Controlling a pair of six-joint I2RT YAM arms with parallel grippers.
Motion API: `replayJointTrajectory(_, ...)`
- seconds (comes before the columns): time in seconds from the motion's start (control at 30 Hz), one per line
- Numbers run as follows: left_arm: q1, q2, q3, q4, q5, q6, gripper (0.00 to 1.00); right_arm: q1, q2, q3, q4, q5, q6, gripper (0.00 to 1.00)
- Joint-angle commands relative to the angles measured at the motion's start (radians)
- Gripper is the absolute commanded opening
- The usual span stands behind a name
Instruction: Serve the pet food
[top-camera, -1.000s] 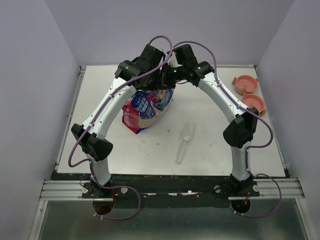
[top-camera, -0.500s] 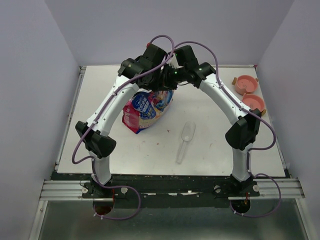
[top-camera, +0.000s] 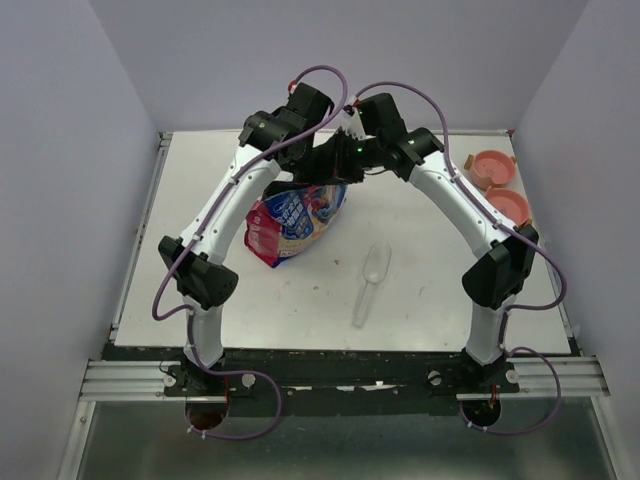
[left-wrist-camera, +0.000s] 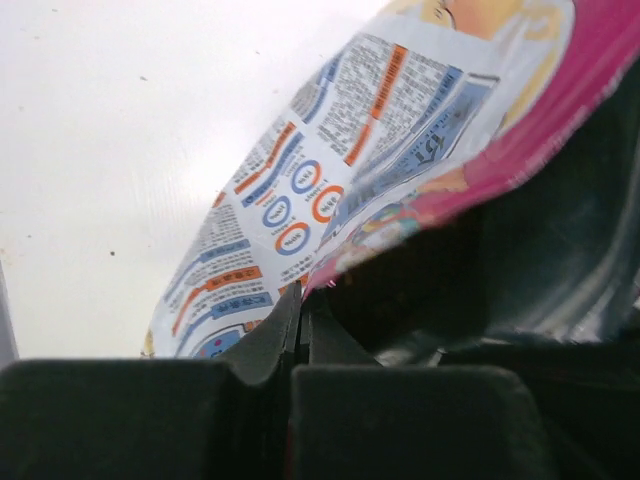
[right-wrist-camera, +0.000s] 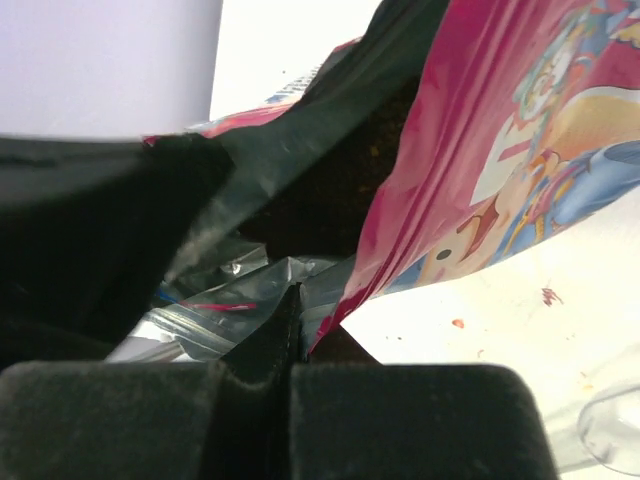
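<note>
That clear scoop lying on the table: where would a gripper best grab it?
By its handle, the narrow end nearest the arms' bases, coming straight down from above. The scoop lies flat on the table with its wider cup end pointing away. Bare surface lies on both sides of the handle, so fingers could likely close across its slim sides.

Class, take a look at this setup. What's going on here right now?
Both arms are working on the printed bag at the far side of the table. The left arm and the right arm each have their jaws shut on the bag's top edge from opposite sides, and its mouth gapes open between them. The clear scoop lies untouched on the table. The two pink bowls at the right edge look empty, so nothing has been served yet.
</note>
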Motion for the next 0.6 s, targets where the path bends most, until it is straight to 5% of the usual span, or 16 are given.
replayJointTrajectory(0.0, 0.052, -0.065, 0.074, -0.061, -0.169, -0.043, 0.0, 0.013, -0.06, -0.003, -0.087, 0.046, -0.108, 0.0)
replayJointTrajectory(0.37, 0.214, -0.257, 0.044, -0.095, -0.237, -0.114, 0.0, 0.098, 0.115, 0.352, -0.277, 0.048, -0.246, 0.0)
replayJointTrajectory(0.57, 0.221, -0.297, -0.016, -0.107, -0.114, -0.089, 0.0, 0.09, 0.118, 0.331, -0.312, 0.049, -0.312, 0.0)
